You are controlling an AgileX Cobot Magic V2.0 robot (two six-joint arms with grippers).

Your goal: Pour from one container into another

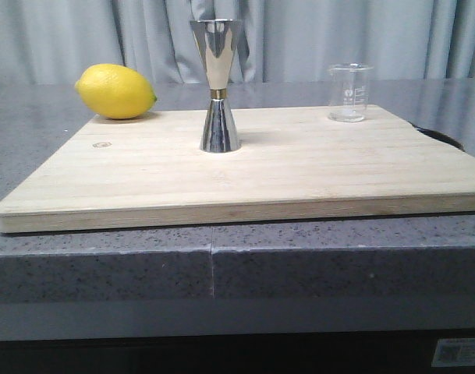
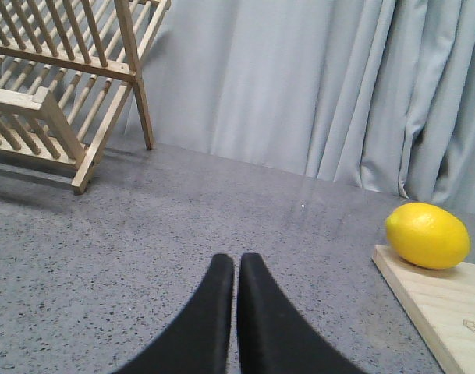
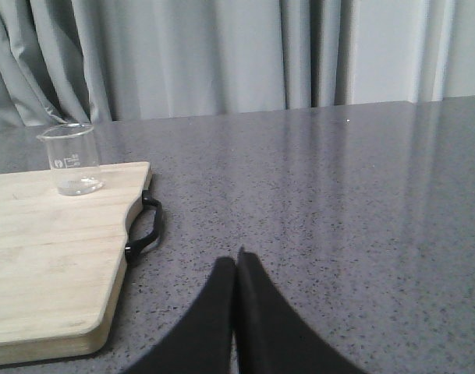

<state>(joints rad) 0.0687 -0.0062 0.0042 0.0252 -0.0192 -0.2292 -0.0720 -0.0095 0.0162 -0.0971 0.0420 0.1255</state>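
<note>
You have a grey speckled stone worktop [image 1: 65, 257] carrying a pale wooden cutting board [image 1: 299, 175] with a black handle [image 3: 146, 226] on its right edge. A yellow lemon [image 1: 115, 91] sits at the board's far left corner. The tall shiny steel hourglass jigger [image 1: 218, 86] stands upright mid-board near the far edge. The small clear glass beaker [image 1: 350, 93] stands at the far right corner. Your left gripper [image 2: 238, 265] and right gripper [image 3: 235, 261] both hover over bare worktop, fingers pressed together, holding nothing.
</note>
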